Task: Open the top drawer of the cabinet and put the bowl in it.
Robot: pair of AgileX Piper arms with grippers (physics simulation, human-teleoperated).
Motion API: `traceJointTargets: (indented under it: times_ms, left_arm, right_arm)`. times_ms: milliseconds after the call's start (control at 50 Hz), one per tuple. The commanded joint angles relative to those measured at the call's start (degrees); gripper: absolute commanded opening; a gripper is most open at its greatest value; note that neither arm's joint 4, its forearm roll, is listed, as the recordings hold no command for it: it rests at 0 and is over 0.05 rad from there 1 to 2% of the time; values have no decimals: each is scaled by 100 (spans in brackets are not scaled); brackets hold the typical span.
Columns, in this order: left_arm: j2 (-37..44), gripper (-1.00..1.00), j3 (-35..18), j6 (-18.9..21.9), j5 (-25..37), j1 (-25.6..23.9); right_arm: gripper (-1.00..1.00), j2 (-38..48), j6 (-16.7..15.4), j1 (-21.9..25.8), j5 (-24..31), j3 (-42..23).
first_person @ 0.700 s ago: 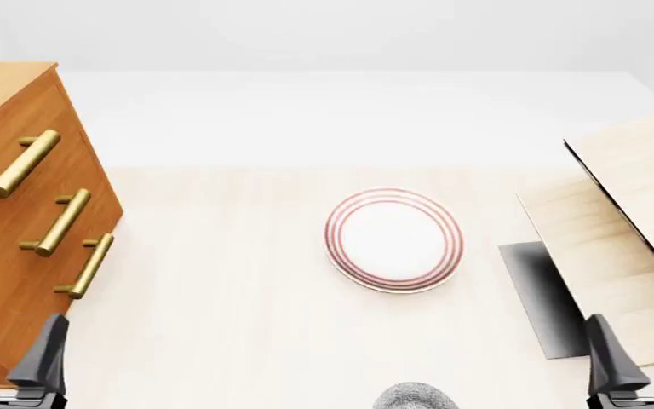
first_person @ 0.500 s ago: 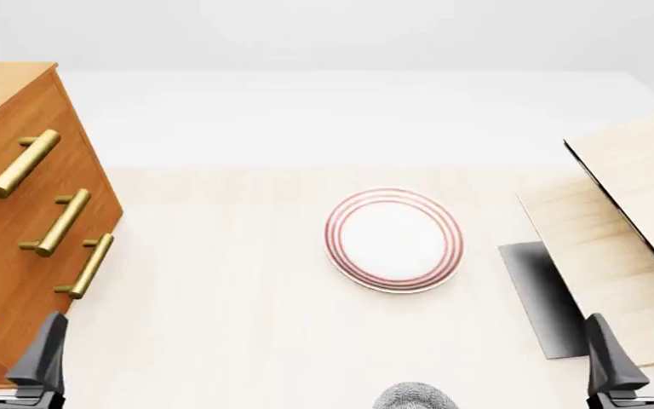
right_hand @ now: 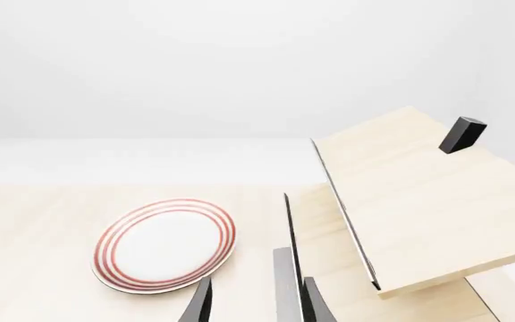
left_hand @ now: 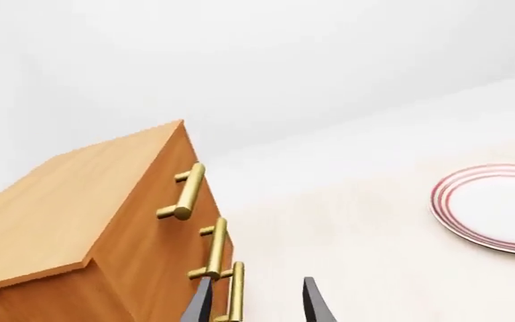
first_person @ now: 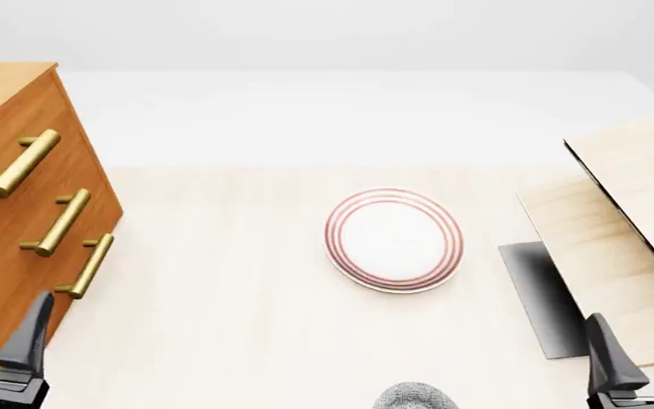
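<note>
One cabinet is seen at the left of the table, with three drawers counted, each with one brass bar handle. All three are closed, so nothing inside them is shown. The top drawer is the uppermost, its handle highest on the front.

One bowl is seen at the near edge of the table, only its speckled rim showing; whether anything lies in it cannot be told. One red-ringed plate lies at the table's middle, bare. One pale wooden structure stands at the right.

Two end effectors are counted. The left end effector is near the lowest handle, its fingers parted and holding nothing. The right end effector is likewise parted and unladen, beside the pale structure.
</note>
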Motion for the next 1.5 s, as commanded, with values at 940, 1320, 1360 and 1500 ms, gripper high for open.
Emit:
traceJointTargets:
  times_ms: [940,1320,1360,1500]
  left_arm:
    - [2853,100,-492,4182,-1853,-132]
    - [3361,100,-709,5322,-2276,299]
    - [3513,100,-735,5463,-2374,305]
    - [3957,100,-650,5868,-2857,357]
  right_arm:
    - [100,-3,0,0,-1,2]
    - [100,-3,1,1,-1,2]
    - [100,-3,1,1,0,2]
    - [100,-3,0,1,-1,2]
